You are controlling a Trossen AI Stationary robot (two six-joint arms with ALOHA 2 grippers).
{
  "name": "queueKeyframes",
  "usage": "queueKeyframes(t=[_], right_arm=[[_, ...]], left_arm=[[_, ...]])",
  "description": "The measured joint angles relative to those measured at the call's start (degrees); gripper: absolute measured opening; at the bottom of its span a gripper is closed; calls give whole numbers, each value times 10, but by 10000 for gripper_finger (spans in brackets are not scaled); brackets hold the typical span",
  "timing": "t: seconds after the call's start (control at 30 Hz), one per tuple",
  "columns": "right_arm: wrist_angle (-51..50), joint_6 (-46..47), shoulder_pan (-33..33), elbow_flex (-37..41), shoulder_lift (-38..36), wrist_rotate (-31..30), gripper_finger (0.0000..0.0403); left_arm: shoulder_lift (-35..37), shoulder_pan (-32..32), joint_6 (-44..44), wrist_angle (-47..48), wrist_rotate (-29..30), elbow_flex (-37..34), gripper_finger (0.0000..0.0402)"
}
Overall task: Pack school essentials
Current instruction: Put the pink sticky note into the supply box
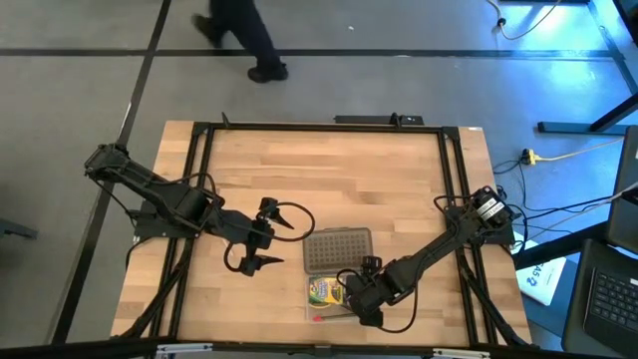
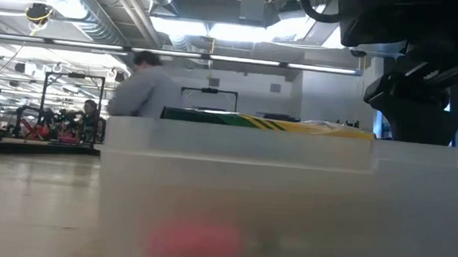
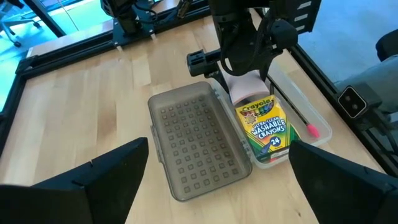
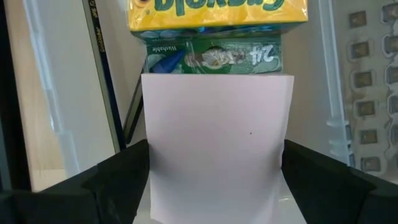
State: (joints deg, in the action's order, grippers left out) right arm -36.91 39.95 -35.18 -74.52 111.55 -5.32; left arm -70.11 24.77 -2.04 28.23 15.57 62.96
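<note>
My right hand point(image 4: 214, 163) is down over the clear case point(image 3: 308, 115) near the front edge of the surface point(image 1: 329, 170). Its fingers point(image 4: 102, 180) stand wide on either side of the pink square pad point(image 4: 216, 146), one at each side edge of the pad; I can't tell if they actually press it or just flank it. The pad sits in the case, end to end with the Crayola crayon box point(image 3: 264, 127), green and yellow, marked 24 washable. From the high view the crayon box point(image 1: 326, 290) lies in the case just under the grey dotted lid point(image 1: 337, 249), which is folded out flat on the surface beside it. Along the case's near wall I see a dark pencil point(image 3: 292, 111) with a pink eraser tip, lying flat next to the crayon box. Right wrist view also shows a dark pencil point(image 4: 102, 68) running alongside the box and pad.

My left hand point(image 1: 267, 237) is spread wide, nothing in it, hovering over bare wood just left of the lid, pointed toward the case.

Low view: case wall fills the front, blurred pink blob low inside, crayon box top edge above it. A person point(image 2: 145, 87) is in the room behind; in the high view legs point(image 1: 244, 40) cross the floor beyond the surface.
</note>
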Motion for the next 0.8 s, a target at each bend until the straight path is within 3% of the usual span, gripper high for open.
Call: queueKeyframes(t=[0.8], right_arm=[[-2,-26,1,0,0,4,346]], left_arm=[[0,0,1,0,0,0,383]])
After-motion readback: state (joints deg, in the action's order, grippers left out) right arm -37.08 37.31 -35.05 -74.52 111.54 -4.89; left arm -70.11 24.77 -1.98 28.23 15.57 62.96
